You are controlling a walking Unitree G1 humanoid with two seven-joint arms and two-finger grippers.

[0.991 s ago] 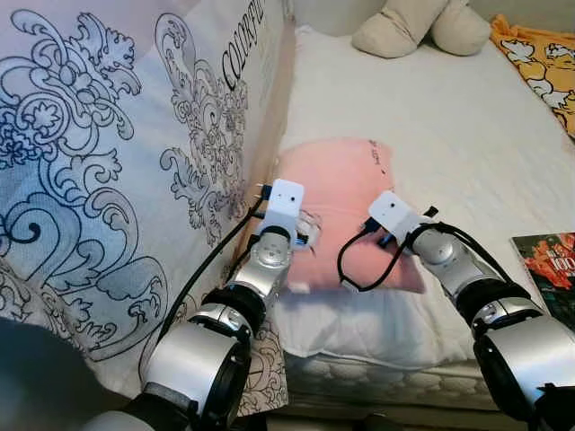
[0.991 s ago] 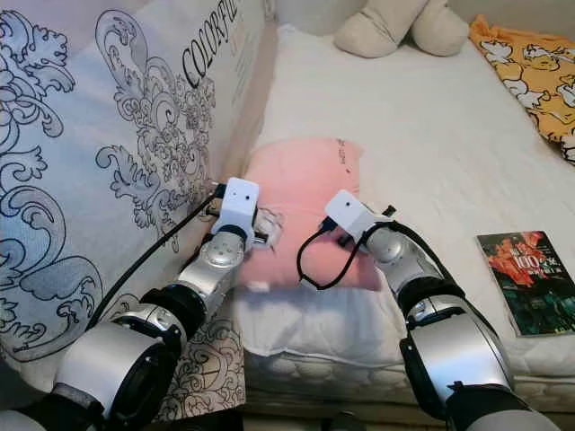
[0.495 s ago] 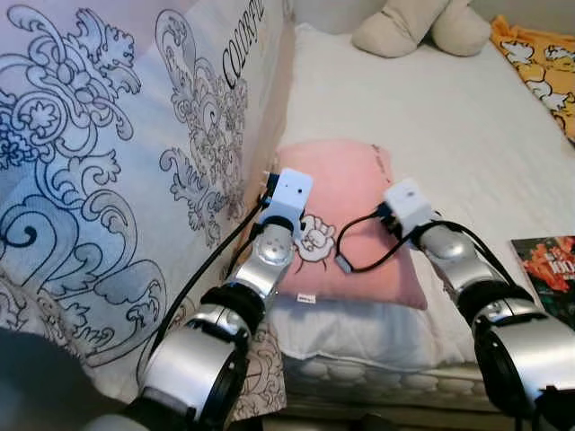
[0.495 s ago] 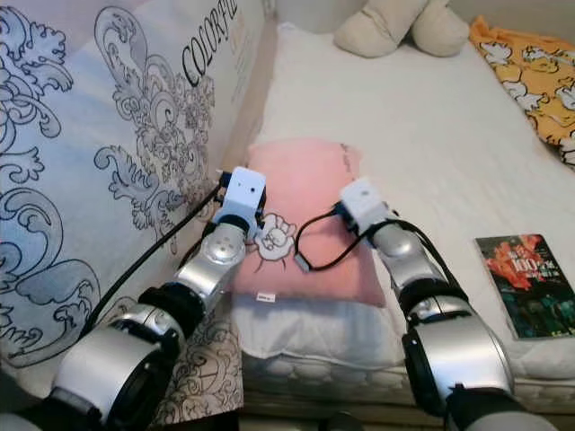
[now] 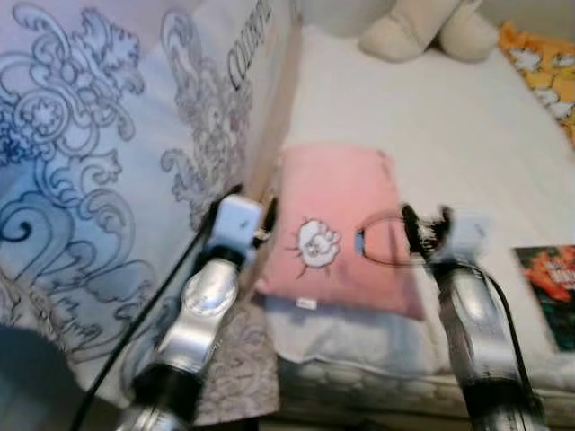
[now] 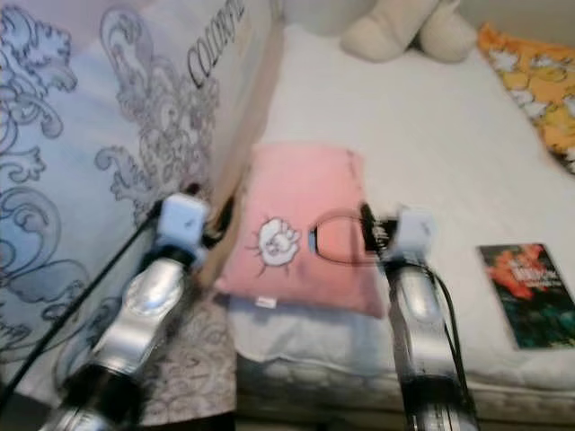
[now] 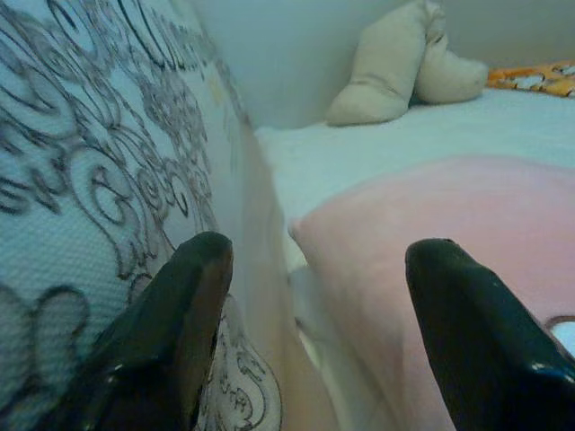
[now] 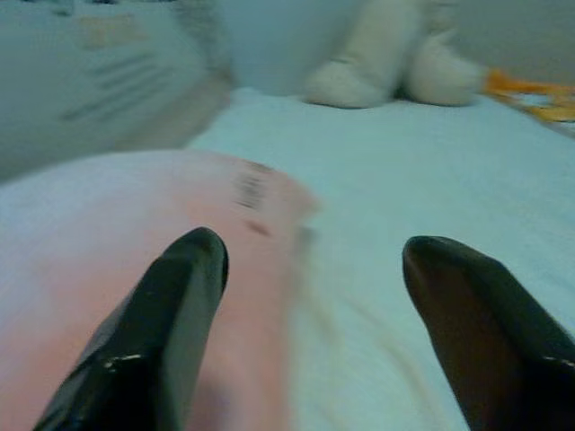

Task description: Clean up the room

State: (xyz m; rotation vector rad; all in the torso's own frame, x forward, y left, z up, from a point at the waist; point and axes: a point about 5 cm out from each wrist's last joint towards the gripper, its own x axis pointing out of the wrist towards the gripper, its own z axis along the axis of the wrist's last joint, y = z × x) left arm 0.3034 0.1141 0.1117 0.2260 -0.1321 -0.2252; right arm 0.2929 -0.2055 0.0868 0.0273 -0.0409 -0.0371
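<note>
A pink pillow with a small white cartoon print lies flat on the white bed. My left gripper hovers at the pillow's left edge, between it and the patterned quilt. It is open, and the left wrist view shows its gap holding nothing, with the pillow just ahead. My right gripper is over the pillow's right edge, also open and empty, with the pillow under one finger. The eye views are blurred.
A large white quilt with blue scroll patterns stands along the left. A cream plush toy and an orange cartoon cloth lie at the bed's far end. A book rests on the bed's near right.
The pillow, curled up at its near edge a second ago, now lies flat. Both grippers have drawn back to its sides. The camera has shifted and blurred.
</note>
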